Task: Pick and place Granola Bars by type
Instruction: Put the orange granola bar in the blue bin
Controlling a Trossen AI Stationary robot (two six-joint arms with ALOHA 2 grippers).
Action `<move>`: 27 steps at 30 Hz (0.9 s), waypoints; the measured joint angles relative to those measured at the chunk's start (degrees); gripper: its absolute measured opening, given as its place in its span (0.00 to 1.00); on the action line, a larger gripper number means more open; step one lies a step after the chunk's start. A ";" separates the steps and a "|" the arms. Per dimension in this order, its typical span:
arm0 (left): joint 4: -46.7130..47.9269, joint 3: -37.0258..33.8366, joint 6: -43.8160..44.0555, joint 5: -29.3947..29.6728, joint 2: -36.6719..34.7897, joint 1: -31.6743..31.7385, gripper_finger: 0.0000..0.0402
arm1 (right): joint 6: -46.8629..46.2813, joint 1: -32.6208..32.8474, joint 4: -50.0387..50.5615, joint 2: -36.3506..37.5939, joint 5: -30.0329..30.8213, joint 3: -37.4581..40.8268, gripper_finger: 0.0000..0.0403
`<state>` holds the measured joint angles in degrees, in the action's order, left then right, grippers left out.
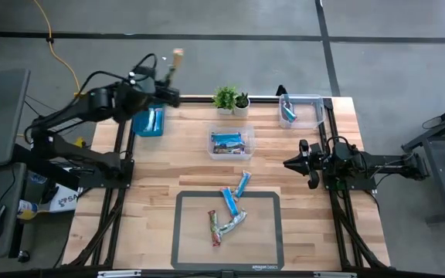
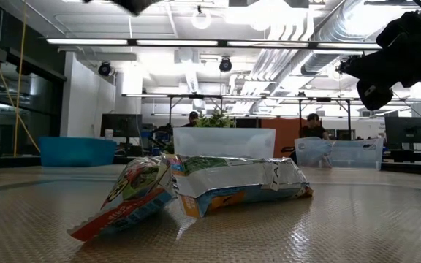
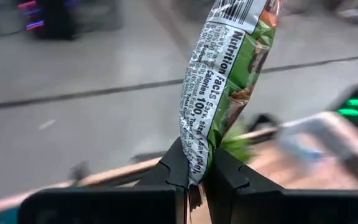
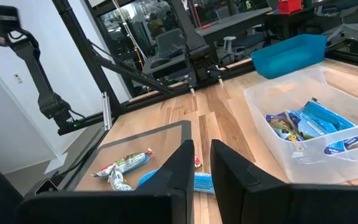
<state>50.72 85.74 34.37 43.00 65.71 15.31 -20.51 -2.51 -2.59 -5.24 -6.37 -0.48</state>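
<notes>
One slim green foil-wrapped granola bar (image 3: 229,81) pinched upright by its lower end in the left tool (image 3: 196,177), raised above the blue plastic bin (image 1: 148,122) at the wooden bench's (image 1: 168,166) far left corner. Right tool (image 1: 294,164) idle over the bench's right side, fingers nearly closed, empty. Several more bars (image 1: 229,216) lying on the grey mat (image 1: 263,251).

Robotics lab in an open industrial office, bare ceiling ducts (image 2: 320,29) and strip lights (image 2: 159,42) overhead, people seated at monitor desks (image 2: 313,130) behind, grey concrete floor (image 1: 207,62), wooden workbench (image 1: 168,166) framed by two dark robot arms
</notes>
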 joint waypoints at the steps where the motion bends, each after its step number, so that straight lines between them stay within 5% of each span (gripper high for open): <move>1: 3.36 0.00 2.36 1.30 -0.71 0.71 0.05 | 0.00 -0.01 0.00 0.00 -0.02 -0.01 0.09; 10: 27.11 -3.62 20.03 1.88 -2.29 8.46 0.05 | 0.00 -0.01 0.02 -0.02 0.00 -0.01 0.10; 27: 8.72 -32.49 29.81 -20.62 -2.20 25.65 0.05 | 0.00 -0.01 0.02 0.00 -0.02 0.01 0.10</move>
<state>59.44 53.24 64.18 22.38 63.51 40.95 -20.51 -2.52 -2.57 -5.23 -6.39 -0.47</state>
